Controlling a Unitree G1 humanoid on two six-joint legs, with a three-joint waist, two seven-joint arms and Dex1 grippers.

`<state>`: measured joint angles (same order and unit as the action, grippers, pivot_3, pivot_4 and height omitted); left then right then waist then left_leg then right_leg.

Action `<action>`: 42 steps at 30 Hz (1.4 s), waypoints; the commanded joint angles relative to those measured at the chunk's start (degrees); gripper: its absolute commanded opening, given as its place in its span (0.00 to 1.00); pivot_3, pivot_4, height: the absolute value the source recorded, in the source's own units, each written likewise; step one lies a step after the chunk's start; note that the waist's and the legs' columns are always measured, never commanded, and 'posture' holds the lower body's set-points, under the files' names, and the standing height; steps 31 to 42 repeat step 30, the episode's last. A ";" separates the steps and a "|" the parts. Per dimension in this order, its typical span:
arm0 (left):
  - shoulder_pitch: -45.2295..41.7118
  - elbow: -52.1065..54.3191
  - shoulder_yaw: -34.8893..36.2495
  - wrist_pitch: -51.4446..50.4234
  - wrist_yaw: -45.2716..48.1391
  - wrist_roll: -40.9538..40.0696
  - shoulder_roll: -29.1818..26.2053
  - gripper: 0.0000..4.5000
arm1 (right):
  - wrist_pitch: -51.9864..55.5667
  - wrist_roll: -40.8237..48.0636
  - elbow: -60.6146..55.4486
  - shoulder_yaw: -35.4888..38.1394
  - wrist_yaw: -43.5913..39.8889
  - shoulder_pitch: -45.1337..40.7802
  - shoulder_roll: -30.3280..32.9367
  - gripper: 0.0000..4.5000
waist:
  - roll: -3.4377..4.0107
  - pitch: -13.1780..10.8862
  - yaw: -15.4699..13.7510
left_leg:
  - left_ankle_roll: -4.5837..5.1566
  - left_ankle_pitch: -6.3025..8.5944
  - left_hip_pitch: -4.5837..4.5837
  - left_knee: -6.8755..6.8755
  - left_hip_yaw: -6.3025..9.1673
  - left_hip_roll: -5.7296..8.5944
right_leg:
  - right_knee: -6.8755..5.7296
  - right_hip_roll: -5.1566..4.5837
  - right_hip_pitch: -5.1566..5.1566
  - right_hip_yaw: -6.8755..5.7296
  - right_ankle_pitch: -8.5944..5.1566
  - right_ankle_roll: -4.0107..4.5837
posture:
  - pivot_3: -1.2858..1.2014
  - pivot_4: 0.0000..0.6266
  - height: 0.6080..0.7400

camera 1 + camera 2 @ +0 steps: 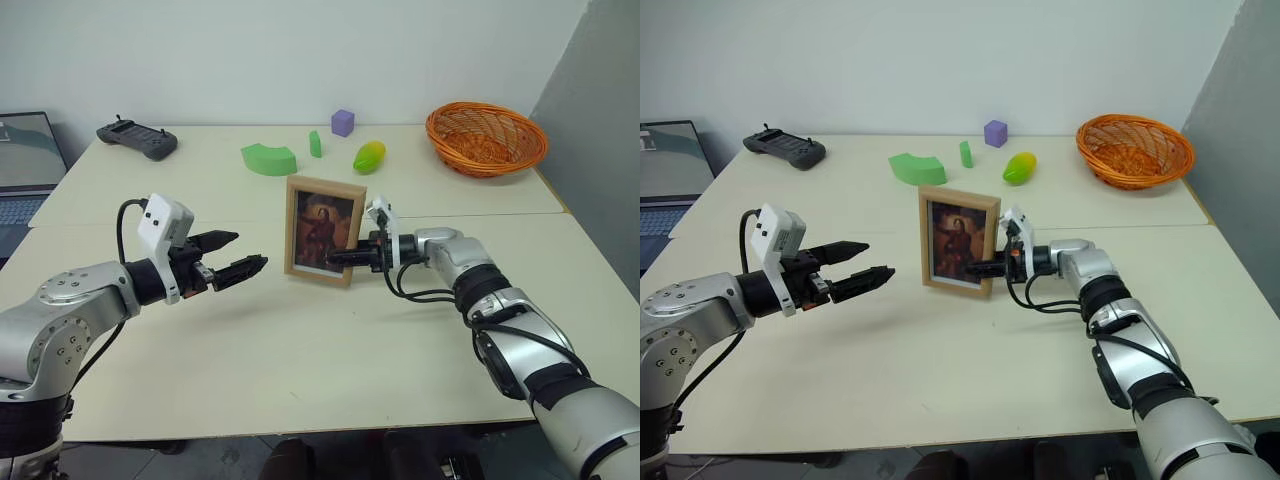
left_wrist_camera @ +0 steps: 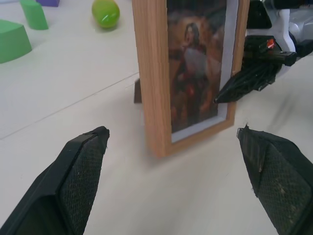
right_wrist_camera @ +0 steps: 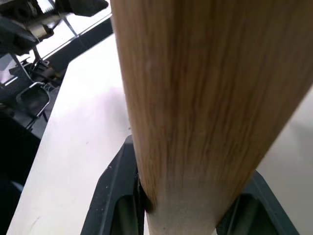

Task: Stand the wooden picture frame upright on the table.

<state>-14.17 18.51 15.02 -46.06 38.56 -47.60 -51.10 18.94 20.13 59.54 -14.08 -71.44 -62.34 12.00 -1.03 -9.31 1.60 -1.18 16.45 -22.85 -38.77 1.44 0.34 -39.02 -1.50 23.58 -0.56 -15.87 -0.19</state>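
Note:
The wooden picture frame (image 1: 325, 230) stands upright near the middle of the table (image 1: 300, 350), its portrait facing me. Its lower edge looks to rest on the tabletop, and a dark stand (image 2: 140, 91) shows behind it. My right gripper (image 1: 347, 257) reaches in from the right and is shut on the frame's right edge (image 3: 205, 98), one finger in front and one behind. My left gripper (image 1: 250, 249) hovers to the left of the frame, open and empty, apart from it. In the left wrist view its fingertips (image 2: 93, 147) stand wide on either side of the frame (image 2: 186, 73).
Along the back lie a green curved block (image 1: 268, 158), a small green block (image 1: 315, 144), a purple cube (image 1: 343, 122) and a yellow-green fruit (image 1: 369, 156). An orange basket (image 1: 487, 138) sits back right, a black controller (image 1: 137, 138) back left, and a laptop (image 1: 25, 165) beyond the left edge.

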 commanded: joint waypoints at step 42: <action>-8.55 -13.83 -5.65 3.72 11.94 11.10 -0.37 1.00 | 14.69 1.09 -60.81 13.76 8.90 26.95 19.84 1.00 | 0.04 -0.02 0.44 | 0.05 0.03 0.14 0.01 0.14 -0.08 | -0.13 0.21 -0.03 0.06 0.00 -0.01 | 0.52 0.24 1.00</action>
